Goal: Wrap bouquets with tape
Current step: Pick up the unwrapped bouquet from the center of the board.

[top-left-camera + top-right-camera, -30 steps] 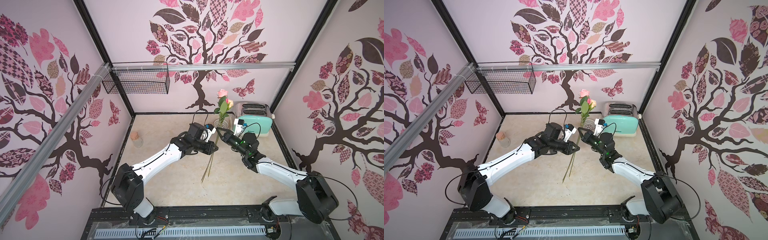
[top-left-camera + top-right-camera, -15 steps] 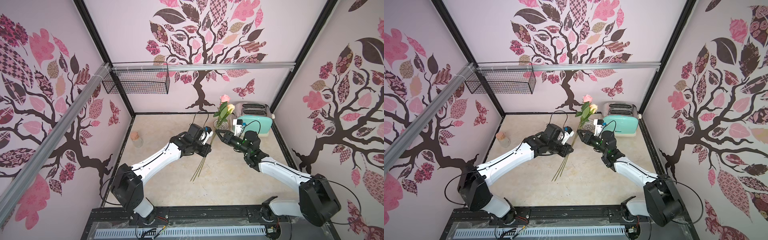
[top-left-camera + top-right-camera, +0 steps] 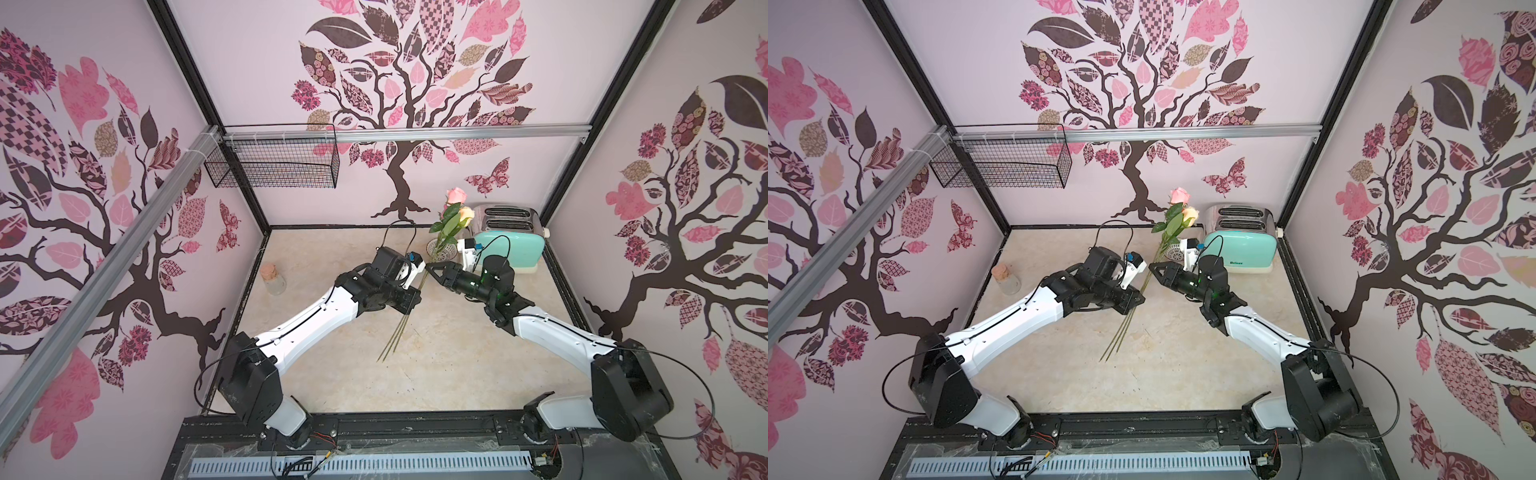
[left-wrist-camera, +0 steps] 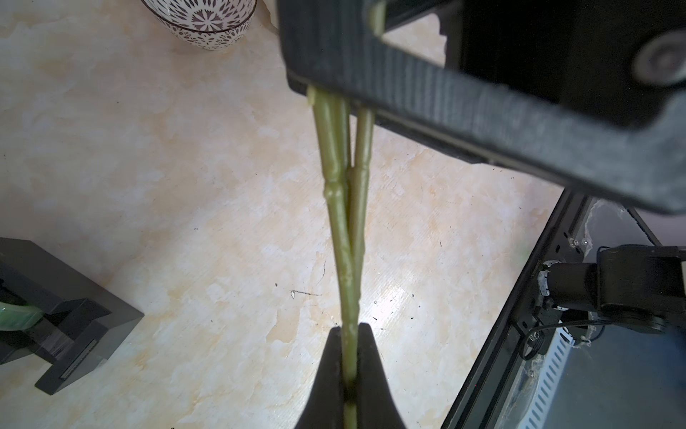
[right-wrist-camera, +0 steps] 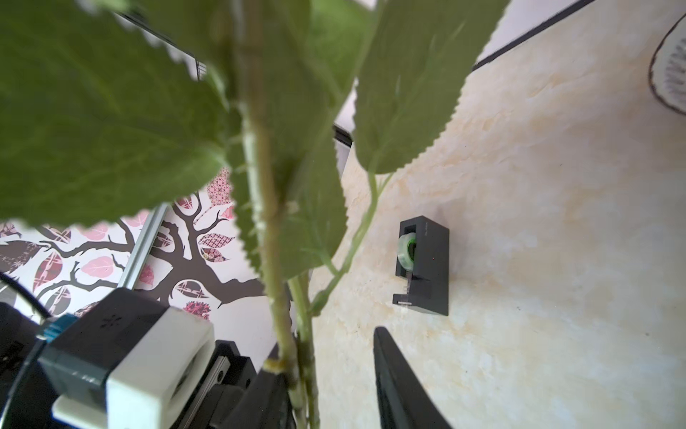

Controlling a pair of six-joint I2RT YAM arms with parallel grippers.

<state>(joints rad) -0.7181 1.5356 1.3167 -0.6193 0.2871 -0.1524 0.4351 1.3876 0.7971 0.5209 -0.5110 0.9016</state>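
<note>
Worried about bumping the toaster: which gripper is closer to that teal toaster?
Right. The right gripper hangs open at the rose stems, on the side toward the teal toaster; the left gripper, shut on those stems, reaches in from the far side.

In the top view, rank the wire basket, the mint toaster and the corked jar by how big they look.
Largest to smallest: wire basket, mint toaster, corked jar. The basket hangs nearer the camera.

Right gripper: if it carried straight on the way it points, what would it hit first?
Most likely the rose stems, which stand right at the open fingertips of the right gripper. Just behind them is the left gripper, clamped on those stems. Exact depth is unclear.
</note>
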